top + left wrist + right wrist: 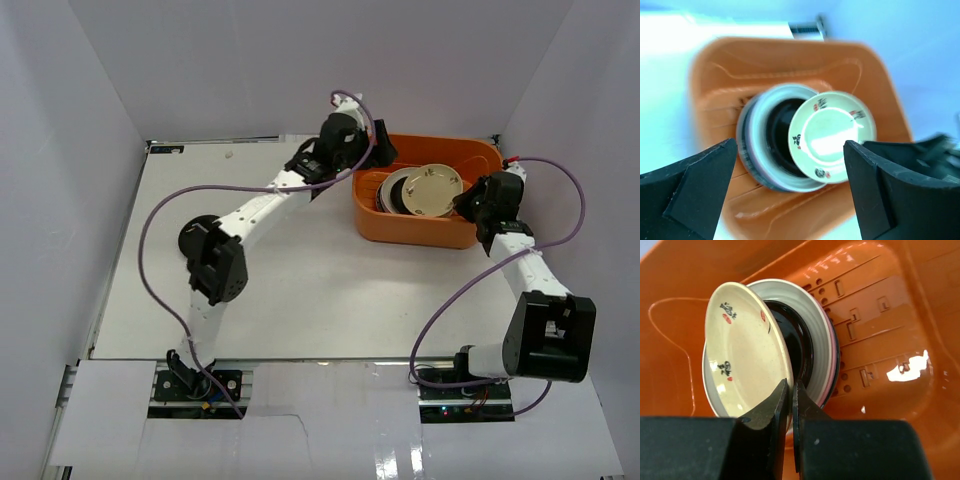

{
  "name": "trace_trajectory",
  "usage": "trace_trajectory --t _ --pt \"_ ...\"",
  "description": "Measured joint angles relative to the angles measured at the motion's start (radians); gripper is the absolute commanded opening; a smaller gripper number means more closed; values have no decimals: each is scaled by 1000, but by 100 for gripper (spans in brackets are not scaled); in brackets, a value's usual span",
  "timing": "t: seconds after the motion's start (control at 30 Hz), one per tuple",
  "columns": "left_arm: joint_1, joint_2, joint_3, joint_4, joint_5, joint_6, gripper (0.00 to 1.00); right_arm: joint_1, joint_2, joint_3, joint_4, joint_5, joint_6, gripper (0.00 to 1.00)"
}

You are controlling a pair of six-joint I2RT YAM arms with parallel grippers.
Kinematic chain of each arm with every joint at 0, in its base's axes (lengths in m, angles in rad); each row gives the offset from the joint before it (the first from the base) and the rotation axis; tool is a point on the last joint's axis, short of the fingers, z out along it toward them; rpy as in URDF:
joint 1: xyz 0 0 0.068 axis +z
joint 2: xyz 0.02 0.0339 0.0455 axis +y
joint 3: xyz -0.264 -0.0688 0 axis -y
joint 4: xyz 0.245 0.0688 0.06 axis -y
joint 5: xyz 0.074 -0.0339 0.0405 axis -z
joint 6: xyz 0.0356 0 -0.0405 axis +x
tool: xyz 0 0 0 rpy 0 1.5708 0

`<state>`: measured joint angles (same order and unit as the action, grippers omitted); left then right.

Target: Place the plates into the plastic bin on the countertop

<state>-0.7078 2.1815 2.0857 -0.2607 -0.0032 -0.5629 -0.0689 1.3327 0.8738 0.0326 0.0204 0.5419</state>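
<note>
The orange plastic bin point(420, 236) sits toward 1 o'clock on the white counter point(300, 290), with a stack of plates point(820, 325) inside it. The right claw point(790, 386) is pinched narrow on the rim of the cream plate point(742, 355), which is tilted over the stack. The left claw point(790, 145) hangs spread wide above the bin's 10 o'clock corner, holding nothing.

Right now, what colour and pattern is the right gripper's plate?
Cream plate with small black and red marks; best in right wrist view.
</note>
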Motion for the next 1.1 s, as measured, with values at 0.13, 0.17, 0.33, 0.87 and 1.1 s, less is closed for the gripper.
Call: trace_trajectory --t 0.13,0.17,0.33,0.87,1.1 --pt "78 -330 -267 47 -55 5 98 18 76 52 14 -23 -10 10" --pt "111 -423 -359 70 -67 -3 98 19 87 55 21 -28 -11 12" --pt "312 -808 -804 107 -106 -90 98 39 133 71 16 -48 -18 56" --pt "978 -1102 -1484 20 -21 -259 90 134 -189 63 -29 -107 -57 79" --pt "1067 -897 -1510 169 92 -286 71 326 -428 -87 0 -180 -71 62"
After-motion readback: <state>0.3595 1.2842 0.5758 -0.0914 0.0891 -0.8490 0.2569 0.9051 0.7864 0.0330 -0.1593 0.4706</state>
